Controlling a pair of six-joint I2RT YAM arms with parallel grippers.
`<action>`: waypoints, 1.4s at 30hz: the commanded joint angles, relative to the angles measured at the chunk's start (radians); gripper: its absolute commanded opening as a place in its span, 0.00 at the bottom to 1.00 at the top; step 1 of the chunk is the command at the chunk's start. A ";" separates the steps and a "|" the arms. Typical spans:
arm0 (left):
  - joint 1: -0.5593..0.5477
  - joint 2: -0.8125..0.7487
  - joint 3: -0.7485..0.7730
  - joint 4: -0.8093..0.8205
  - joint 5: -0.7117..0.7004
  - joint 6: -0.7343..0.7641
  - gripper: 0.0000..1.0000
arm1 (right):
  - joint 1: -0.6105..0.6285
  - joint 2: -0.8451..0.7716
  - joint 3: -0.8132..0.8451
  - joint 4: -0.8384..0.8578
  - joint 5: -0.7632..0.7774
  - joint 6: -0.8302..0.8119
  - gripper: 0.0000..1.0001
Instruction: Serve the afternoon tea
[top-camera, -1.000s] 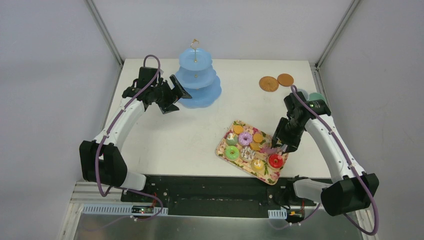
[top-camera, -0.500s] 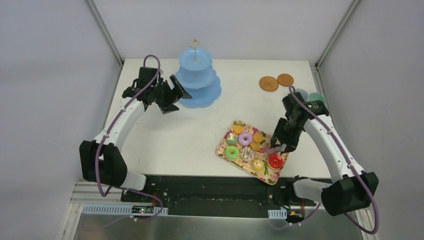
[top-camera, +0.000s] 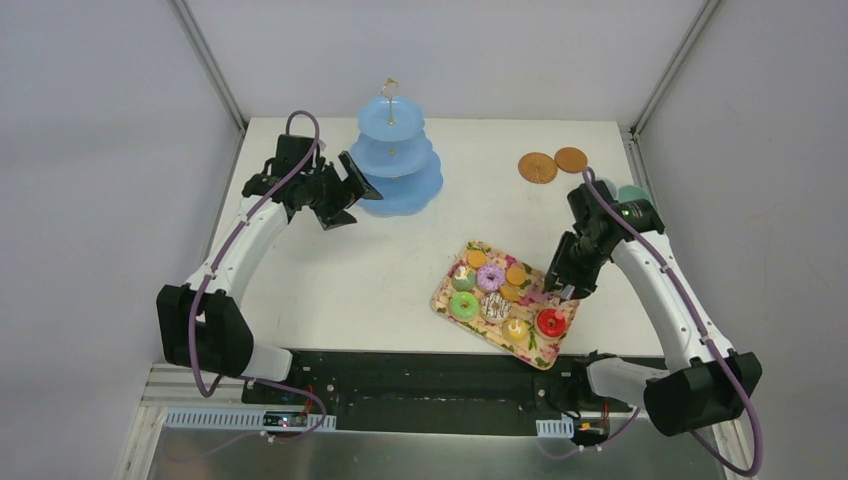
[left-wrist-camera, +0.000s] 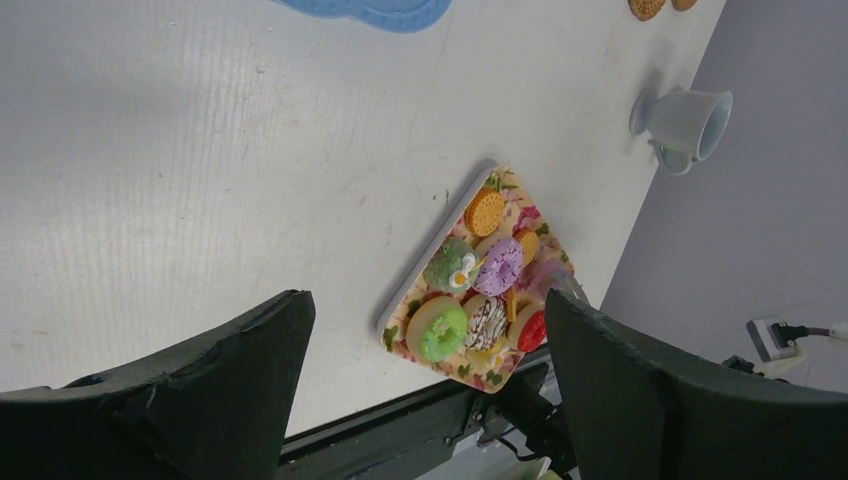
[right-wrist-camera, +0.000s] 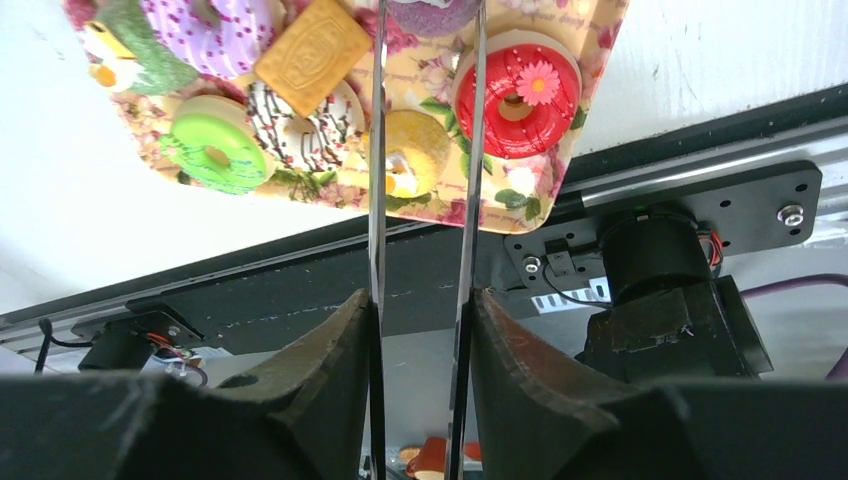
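1. Top view: the right pincer (top-camera: 550, 295) reaches down over the flowered rectangular tray (top-camera: 541, 358). Its thin metal blades are closing in on a small mauve-pink toy sweet (top-camera: 536, 298). The red iced ring donut (top-camera: 551, 321) lies just beyond its tip, toward the arm bases. The left pincer (top-camera: 350, 195) hangs just beside the blue three-tier plastic stand (top-camera: 400, 165).
2. Left wrist view: its dark fingers (left-wrist-camera: 200, 390) stand wide apart, gripping nothing, with the tray well ahead between them.
3. Right wrist view: the blades stand on both sides of the mauve-pink sweet. The red donut sits just right of them, and the green iced ring donut (right-wrist-camera: 213, 152) is off to their left.
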 joint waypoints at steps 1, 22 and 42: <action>-0.008 -0.063 0.048 -0.057 -0.032 0.045 0.89 | 0.007 -0.047 0.078 -0.004 0.011 -0.030 0.40; -0.008 -0.268 0.059 -0.293 -0.147 0.114 0.90 | 0.117 0.369 0.457 0.657 -0.171 -0.207 0.35; -0.006 -0.301 0.091 -0.360 -0.193 0.153 0.91 | 0.237 0.711 0.815 0.638 -0.120 -0.223 0.35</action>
